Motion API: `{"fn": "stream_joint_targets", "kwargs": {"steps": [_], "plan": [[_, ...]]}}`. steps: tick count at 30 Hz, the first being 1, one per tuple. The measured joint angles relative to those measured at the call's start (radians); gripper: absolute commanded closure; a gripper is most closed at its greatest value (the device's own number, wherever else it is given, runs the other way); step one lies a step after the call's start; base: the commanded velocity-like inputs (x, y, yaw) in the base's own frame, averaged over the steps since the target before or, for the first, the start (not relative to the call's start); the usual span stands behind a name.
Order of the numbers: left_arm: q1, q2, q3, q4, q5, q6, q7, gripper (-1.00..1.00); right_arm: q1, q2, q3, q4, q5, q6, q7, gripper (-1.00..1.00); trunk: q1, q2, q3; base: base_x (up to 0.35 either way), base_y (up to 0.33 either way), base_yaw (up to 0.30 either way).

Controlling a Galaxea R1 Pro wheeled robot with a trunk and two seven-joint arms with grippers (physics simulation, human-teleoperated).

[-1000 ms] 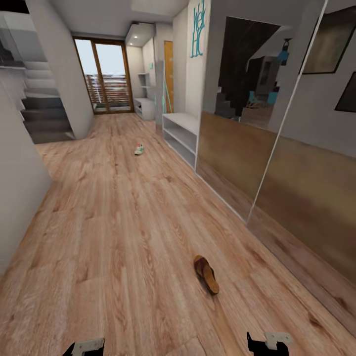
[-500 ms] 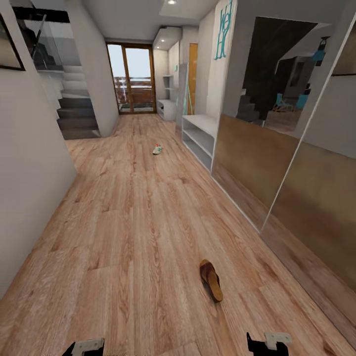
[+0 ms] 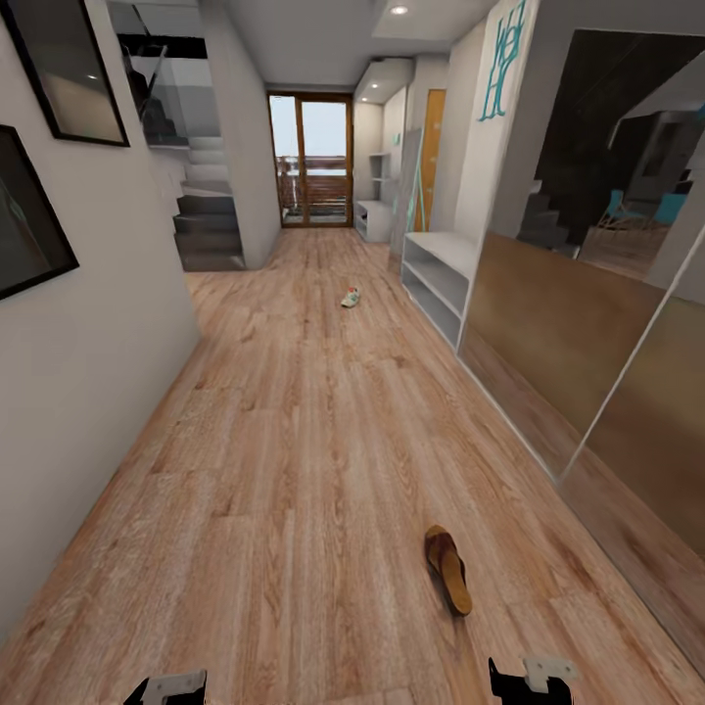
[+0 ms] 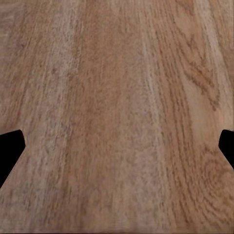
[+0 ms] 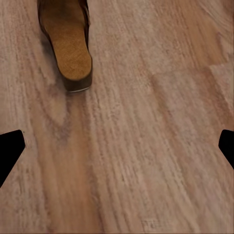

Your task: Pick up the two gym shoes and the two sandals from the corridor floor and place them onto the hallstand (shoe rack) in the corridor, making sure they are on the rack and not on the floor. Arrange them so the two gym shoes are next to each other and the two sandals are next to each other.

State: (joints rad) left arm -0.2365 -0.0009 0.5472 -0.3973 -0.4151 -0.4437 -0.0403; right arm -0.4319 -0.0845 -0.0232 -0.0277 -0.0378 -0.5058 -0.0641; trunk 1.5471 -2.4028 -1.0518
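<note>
One dark brown sandal (image 3: 448, 570) with a tan footbed lies on the wood-plank corridor floor (image 3: 294, 441), just ahead of my right gripper (image 3: 534, 681). In the right wrist view the sandal (image 5: 66, 41) lies beyond the wide-apart fingertips of the open right gripper (image 5: 117, 151). A white gym shoe (image 3: 351, 298) sits far down the corridor, left of the pale hallstand (image 3: 452, 247) by the right wall. My left gripper (image 3: 166, 688) hangs low at the left. In its wrist view the left gripper (image 4: 117, 151) is open over bare planks.
Mirrored sliding wardrobe doors (image 3: 587, 323) line the right wall. The left wall (image 3: 88, 323) carries dark framed pictures (image 3: 29, 220). A staircase (image 3: 208, 230) rises at the back left, and a glazed door (image 3: 315, 162) closes the far end.
The whole head view has shifted: the camera turned, bringing the left wall and its pictures into sight. The sandal sits lower and further right in the picture. Neither shoe has moved on the floor.
</note>
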Motion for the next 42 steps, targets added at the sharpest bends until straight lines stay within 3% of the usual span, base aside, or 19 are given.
{"fn": "stream_joint_targets", "kwargs": {"steps": [9, 30, 42], "plan": [[0.000, -0.001, 0.000, 0.001, 0.000, 0.000, 0.000, -1.00, 0.000, 0.000, 0.000, 0.000, 0.000, 0.000, 0.000, -1.00, 0.000, 0.000, 0.005, 0.000, -0.095, 0.279], [0.000, -0.002, 0.000, 0.001, -0.001, 0.000, 0.000, -1.00, 0.000, 0.000, 0.000, 0.000, 0.000, -0.001, 0.000, -1.00, 0.000, 0.000, 0.018, -0.001, -0.258, 0.279], [0.000, 0.000, 0.000, 0.001, 0.000, 0.000, 0.000, -1.00, 0.000, -0.001, -0.001, -0.002, -0.001, 0.000, 0.000, -1.00, 0.000, 0.000, 0.023, -0.119, -0.213, 0.198]]}}
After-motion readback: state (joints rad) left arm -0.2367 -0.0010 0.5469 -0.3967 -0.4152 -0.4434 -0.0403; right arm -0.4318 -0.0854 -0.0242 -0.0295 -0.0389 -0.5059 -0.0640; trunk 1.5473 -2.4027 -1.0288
